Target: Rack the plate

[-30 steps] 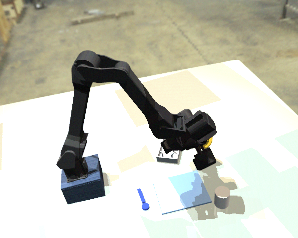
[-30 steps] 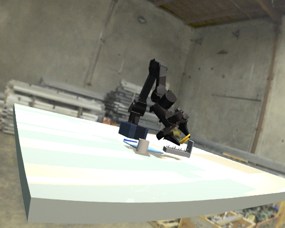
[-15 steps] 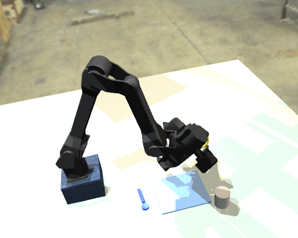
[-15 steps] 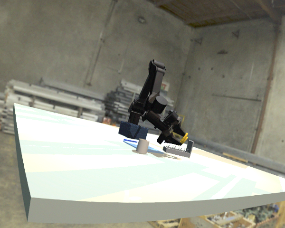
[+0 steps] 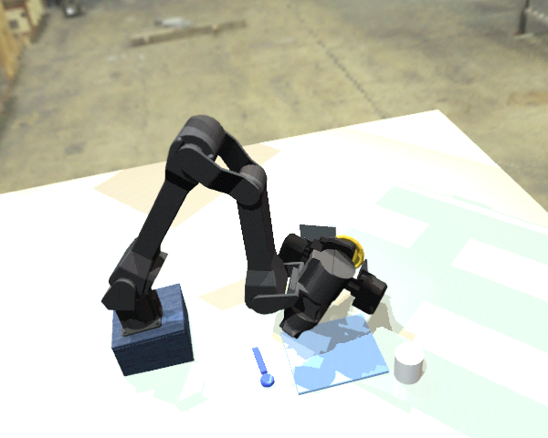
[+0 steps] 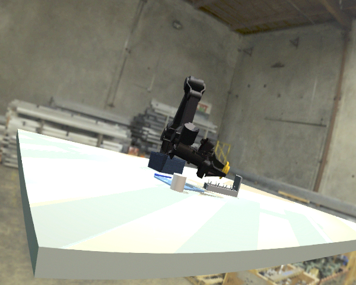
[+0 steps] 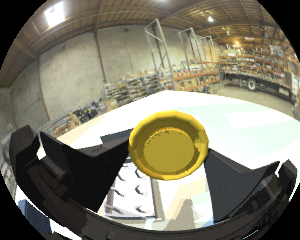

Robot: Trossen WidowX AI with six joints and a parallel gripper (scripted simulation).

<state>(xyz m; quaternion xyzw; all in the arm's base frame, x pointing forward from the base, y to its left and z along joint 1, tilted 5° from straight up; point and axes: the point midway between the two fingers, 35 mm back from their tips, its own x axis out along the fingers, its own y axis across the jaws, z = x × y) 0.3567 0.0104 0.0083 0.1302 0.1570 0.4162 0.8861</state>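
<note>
Plate first: the small round yellow plate sits clamped between the dark fingers of the black parallel-jaw gripper, face toward the wrist camera, held above the table.

From the side, the gripper hangs low over the grey dish rack, with a gap between the plate's yellow rim and the rack's short upright pins. The rack's taller dark end panel stands at 3 o'clock of the gripper, near it. The white cylindrical cup stands at 9 o'clock of the rack, apart from it, with the flat light-blue square mat lying between them.

From above, the arm's wrist covers the rack almost wholly; only the dark end panel and a yellow arc of plate show past it. That view gives the layout around the mat: the blue spoon lying at 9 o'clock of the mat, the cup at 3 o'clock of it, and the dark blue block base well apart at 9 o'clock. The broad white table runs wide toward 12 and 3 o'clock of the rack.

The wrist view alone shows the rack's slotted floor below the plate, at 7 o'clock of it.
</note>
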